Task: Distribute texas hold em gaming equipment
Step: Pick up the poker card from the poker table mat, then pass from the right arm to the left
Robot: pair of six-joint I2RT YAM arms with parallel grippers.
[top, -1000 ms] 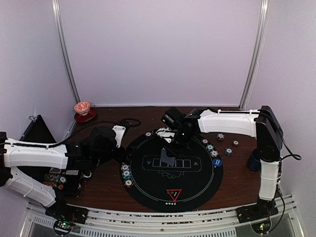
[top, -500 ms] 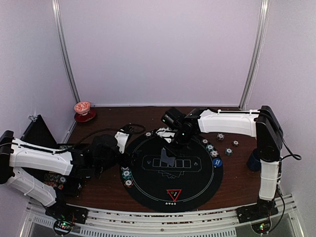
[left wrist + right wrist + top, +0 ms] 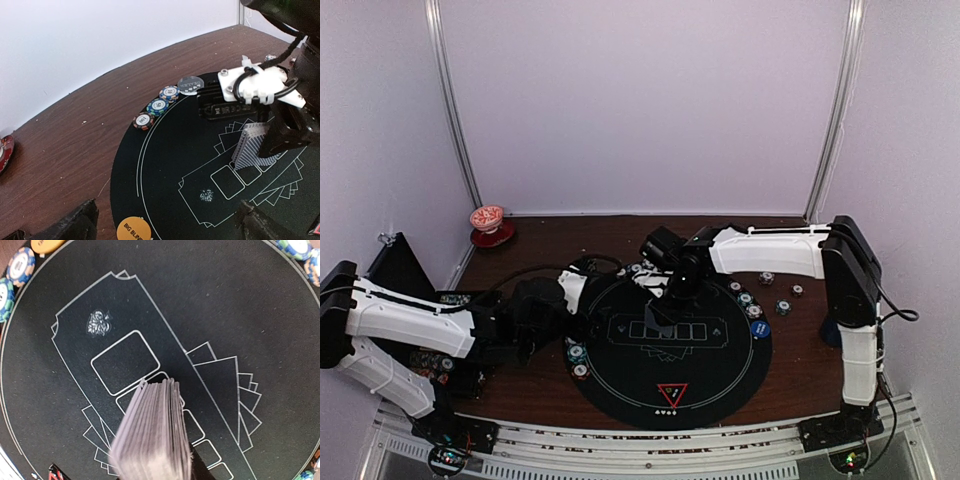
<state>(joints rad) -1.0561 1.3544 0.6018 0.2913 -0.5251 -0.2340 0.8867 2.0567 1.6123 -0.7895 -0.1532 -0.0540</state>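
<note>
Containers: red-and-white cup (image 3: 486,216) on red saucer (image 3: 494,238), back left corner, contents not visible.
Round black felt-like mat (image 3: 150,170), white printed card outlines.
Right gripper (image 3: 270,142) pinching card deck (image 3: 250,150): grey-blue patterned backs, tilted, low over mat's centre outlines.
Left gripper (image 3: 166,210) spread wide, nothing between fingers, at mat's left edge.
Three edge-striped chips (image 3: 158,106) in row on mat rim, round grey disc (image 3: 190,84) just beside.
Orange round button (image 3: 133,231) printed BIG BLIND, on mat.
Red triangle marker (image 3: 672,393) near mat's front edge.
</note>
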